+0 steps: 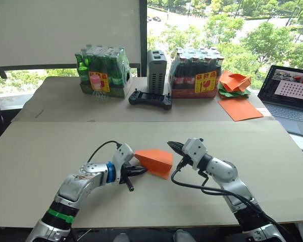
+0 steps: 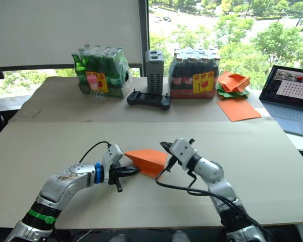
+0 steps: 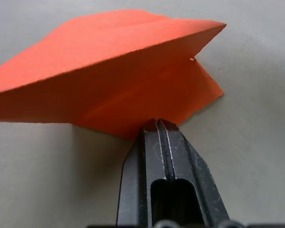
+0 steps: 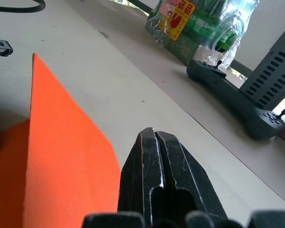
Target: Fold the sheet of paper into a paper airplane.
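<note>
Sheet of paper (image 1: 155,161) sits folded and multi-layered, one flap standing up, mid-table toward the near edge, directly between the two claws. Long axis runs roughly left-right. Left gripper (image 1: 140,171) is clenched on the sheet's left lower edge; fingers (image 3: 164,156) are pressed together with paper caught at the tips. Right gripper (image 4: 154,142) is closed on nothing, just beside the sheet's right edge. Left arm has control, so I'd guess right does the next crease. Table (image 1: 272,166) is flat beige board. Bottle packs (image 1: 103,70), controller (image 1: 150,99), crumpled papers (image 1: 234,83) at far edge, laptop (image 1: 293,93) far right.
</note>
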Controlling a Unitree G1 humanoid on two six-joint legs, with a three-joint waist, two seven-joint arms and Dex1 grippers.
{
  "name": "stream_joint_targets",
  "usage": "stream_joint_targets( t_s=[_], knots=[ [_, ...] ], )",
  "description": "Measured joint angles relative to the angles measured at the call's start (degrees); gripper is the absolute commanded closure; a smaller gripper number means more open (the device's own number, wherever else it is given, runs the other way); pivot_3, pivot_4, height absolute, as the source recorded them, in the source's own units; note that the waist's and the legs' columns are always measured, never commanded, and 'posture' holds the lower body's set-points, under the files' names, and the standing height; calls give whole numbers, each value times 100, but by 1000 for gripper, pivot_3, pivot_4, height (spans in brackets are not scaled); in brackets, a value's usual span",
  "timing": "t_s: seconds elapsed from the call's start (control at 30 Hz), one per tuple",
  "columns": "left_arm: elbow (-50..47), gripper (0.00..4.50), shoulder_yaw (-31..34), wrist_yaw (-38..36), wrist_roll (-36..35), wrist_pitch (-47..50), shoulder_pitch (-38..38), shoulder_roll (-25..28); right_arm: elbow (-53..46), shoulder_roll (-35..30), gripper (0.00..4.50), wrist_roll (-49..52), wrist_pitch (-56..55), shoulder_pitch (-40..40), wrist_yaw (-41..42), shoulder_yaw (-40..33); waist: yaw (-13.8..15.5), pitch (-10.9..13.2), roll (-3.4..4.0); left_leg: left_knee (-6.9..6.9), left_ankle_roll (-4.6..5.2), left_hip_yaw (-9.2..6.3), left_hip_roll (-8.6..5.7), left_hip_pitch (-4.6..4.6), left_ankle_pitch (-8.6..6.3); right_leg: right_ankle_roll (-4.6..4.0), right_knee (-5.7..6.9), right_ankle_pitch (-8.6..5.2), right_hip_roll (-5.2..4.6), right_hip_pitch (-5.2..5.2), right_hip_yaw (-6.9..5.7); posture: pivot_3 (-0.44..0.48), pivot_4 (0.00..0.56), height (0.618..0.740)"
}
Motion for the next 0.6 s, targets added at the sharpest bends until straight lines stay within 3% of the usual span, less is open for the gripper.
stream_joint_targets(
  t_s=[0.6],
  knots=[
    [145, 4500, -127, -21, 360, -359, -10, -107, -96, -15, 4440, -72, 510, 256, 485, 187, 0, -2, 3, -1, 2, 0, 0, 58, -2, 4, -6, -2, 0, 59, 0, 0, 150, 740]
  ],
)
